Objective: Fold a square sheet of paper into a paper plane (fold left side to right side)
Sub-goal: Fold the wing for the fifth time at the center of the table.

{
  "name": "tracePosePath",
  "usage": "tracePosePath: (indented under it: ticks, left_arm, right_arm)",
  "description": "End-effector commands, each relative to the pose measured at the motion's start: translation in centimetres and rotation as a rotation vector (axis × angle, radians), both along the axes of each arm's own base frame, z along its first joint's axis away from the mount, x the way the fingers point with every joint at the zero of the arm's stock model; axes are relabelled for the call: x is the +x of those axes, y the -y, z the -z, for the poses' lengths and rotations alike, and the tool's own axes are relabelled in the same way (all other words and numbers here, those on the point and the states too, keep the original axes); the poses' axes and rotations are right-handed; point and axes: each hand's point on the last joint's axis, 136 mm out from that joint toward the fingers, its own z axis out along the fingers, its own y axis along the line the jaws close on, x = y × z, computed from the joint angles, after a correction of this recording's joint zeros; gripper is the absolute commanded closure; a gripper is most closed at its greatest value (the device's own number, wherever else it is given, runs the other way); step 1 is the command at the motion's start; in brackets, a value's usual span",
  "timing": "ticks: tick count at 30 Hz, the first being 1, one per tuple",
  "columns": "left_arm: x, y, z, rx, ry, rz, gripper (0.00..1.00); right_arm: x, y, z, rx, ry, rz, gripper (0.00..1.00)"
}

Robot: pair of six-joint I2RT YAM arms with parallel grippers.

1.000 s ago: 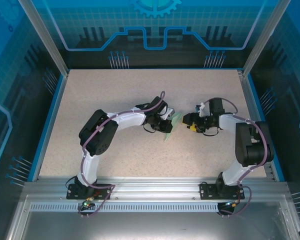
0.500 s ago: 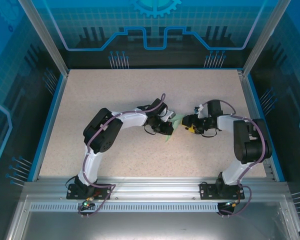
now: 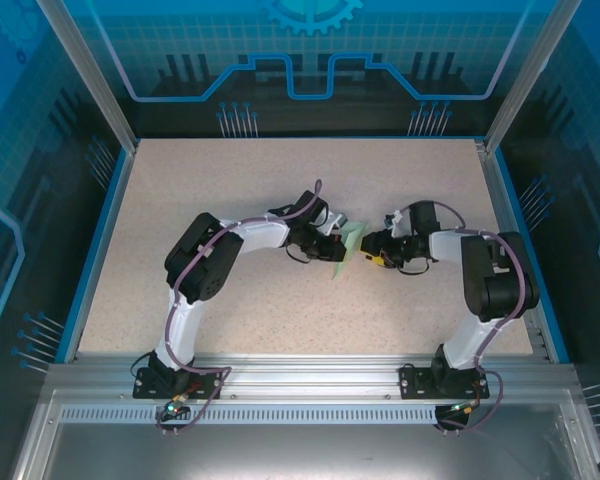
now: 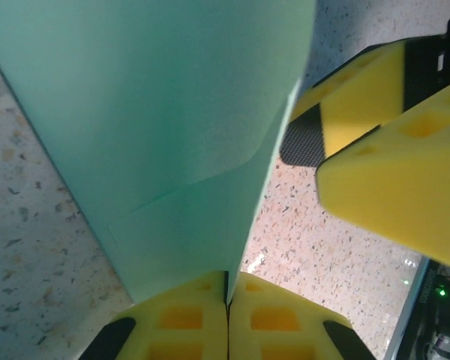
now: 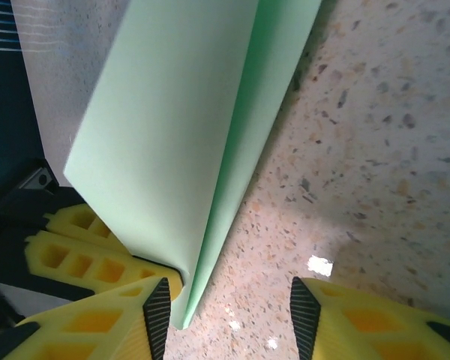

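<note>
The left claw (image 4: 227, 292) is pressed together on one edge of the mint-green sheet of paper (image 4: 172, 112), which rises on edge straight ahead of it over the tabletop (image 5: 375, 112), probably so the doubled layers stay aligned and open to a second grip. Facing it, the right claw (image 5: 231, 311) is spread, its fingers just beside the sheet without pinching it, apparently lined up to clamp the fold.

Speckled tabletop (image 3: 230, 180), blue walls (image 3: 310, 60), seemingly glass
</note>
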Motion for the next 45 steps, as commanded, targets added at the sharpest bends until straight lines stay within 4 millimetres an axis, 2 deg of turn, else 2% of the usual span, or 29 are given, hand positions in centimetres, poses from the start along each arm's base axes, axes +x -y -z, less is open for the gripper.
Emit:
tracePosePath:
  ticks: [1, 5, 16, 21, 22, 30, 37, 41, 45]
  left_arm:
    - [-0.3, 0.3, 0.2, -0.035, -0.040, 0.009, 0.93]
    - [-0.1, 0.2, 0.4, -0.045, -0.054, -0.004, 0.93]
    - [0.3, 0.2, 0.7, -0.073, -0.086, -0.034, 0.93]
    - [0.4, 0.3, 1.2, -0.080, -0.112, -0.048, 0.92]
    - [0.4, 0.4, 1.2, -0.081, -0.112, -0.048, 0.92]
    - [0.6, 0.3, 1.6, -0.093, -0.132, -0.060, 0.89]
    - [0.7, 0.3, 1.1, -0.103, -0.125, -0.057, 0.80]
    - [0.9, 0.1, 0.2, -0.111, -0.107, -0.061, 0.67]
    - [1.2, -0.5, -0.8, -0.115, -0.084, -0.067, 0.62]
  right_arm:
    - [0.7, -1.0, -0.2, 0.012, 0.030, -0.006, 0.51]
    - [1.6, -1.5, 0.0, 0.003, 0.028, 0.008, 0.51]
    - [3.3, -1.3, 1.5, -0.025, -0.005, 0.061, 0.55]
    - [2.9, -0.9, 2.5, -0.051, -0.037, 0.070, 0.54]
    - [3.7, -1.0, 1.9, -0.054, -0.021, 0.071, 0.54]
    - [3.0, 0.0, 4.2, -0.130, -0.136, 0.097, 0.54]
    - [2.6, 0.4, 5.2, -0.164, -0.190, 0.112, 0.55]
    - [2.6, 0.4, 5.4, -0.173, -0.199, 0.112, 0.55]
    - [2.7, 0.3, 5.4, -0.173, -0.198, 0.111, 0.55]
